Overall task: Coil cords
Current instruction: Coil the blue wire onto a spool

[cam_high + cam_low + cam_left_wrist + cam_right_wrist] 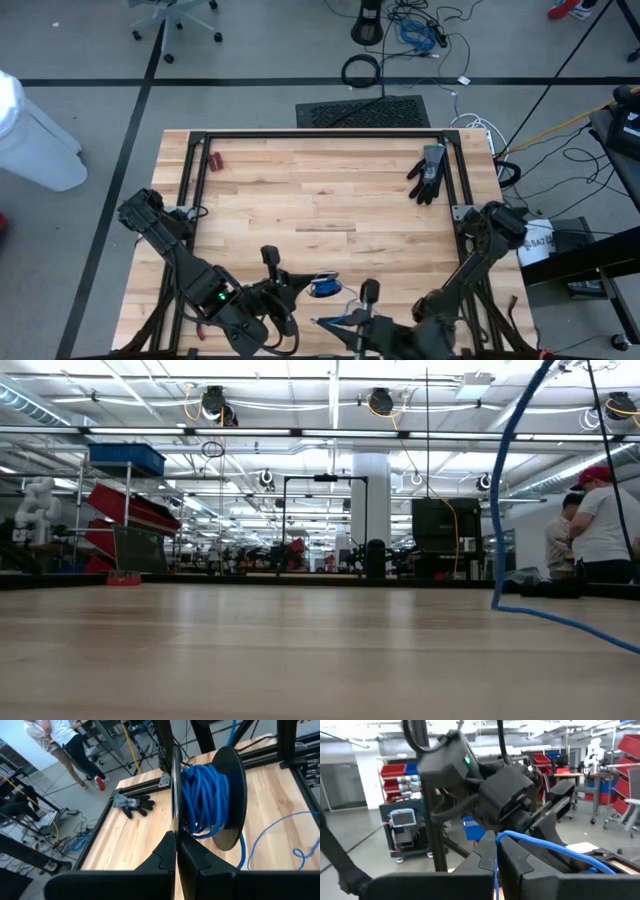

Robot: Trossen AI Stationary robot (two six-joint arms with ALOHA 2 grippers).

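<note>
A black spool [210, 795] wound with the bright blue cord [202, 800] is at the table's near edge [322, 287]. My left gripper [176, 834] is shut on the spool and shows in the high view too [298, 290]. To the spool's right, my right gripper [345, 320] is shut on a free stretch of the cord [496, 837]. More loose cord lies in loops on the wood [280, 827]. In the low view the cord [500, 490] drops from above and trails along the table. My left gripper pinches the rim of the spool's near black flange [175, 815] between its two fingers, the flange edge-on in the gap. The spool sticks out beyond the fingertips with its axis about level and appears clear of the table. My right gripper pinches a single strand of the blue cord [501, 836] between its two fingertips. The fingers point about level toward my left arm. From the tips the cord runs off in a slack arc [570, 851].
A black glove [428, 172] lies at the far right of the table, and small red pliers [215, 160] lie at the far left. A black frame rail [320, 134] borders the far side. People stand in the room beyond the table [600, 520].
</note>
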